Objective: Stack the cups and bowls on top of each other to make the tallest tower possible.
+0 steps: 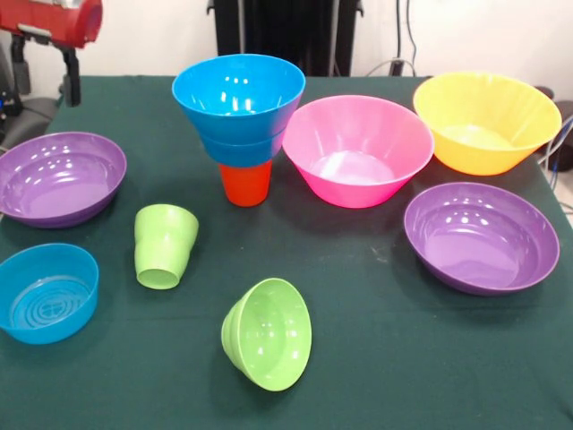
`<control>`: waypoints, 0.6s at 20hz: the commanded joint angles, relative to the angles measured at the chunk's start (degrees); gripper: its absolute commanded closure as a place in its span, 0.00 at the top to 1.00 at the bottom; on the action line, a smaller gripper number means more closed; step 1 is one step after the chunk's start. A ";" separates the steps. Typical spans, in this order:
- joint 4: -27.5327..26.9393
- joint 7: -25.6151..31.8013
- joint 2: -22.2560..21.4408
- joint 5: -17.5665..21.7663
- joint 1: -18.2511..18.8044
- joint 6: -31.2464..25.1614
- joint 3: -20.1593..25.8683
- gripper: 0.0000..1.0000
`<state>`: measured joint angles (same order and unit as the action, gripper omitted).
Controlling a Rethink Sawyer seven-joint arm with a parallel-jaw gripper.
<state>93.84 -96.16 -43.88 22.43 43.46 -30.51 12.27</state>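
The tower stands at the back middle: an orange cup (244, 183) upright as the base, with two blue bowls (238, 97) nested on it. A pink bowl (356, 150) sits just right of it, and a yellow-orange bowl (486, 122) sits at the far right. One purple bowl (61, 178) is at the left and another purple bowl (481, 236) at the right. A third blue bowl (47, 292) is front left. The lime green cup (165, 245) lies tipped over. The small green bowl (269, 333) lies on its side. My gripper (45, 64) is at the top left corner, far from everything.
The dark green table (376, 358) carries all the pieces. The red arm (54, 20) hangs over its back left corner. A black stand (286, 36) and cables are behind the table's far edge.
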 commanded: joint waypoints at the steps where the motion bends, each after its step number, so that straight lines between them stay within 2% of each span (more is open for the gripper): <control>1: 5.48 5.66 4.13 7.38 -1.04 6.00 5.20 1.00; 7: 4.73 4.15 5.37 10.34 -2.50 7.08 3.43 1.00; 12: 5.64 4.61 6.19 11.98 -1.48 7.91 3.88 1.00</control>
<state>95.91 -96.16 -39.94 28.91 43.22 -25.27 12.39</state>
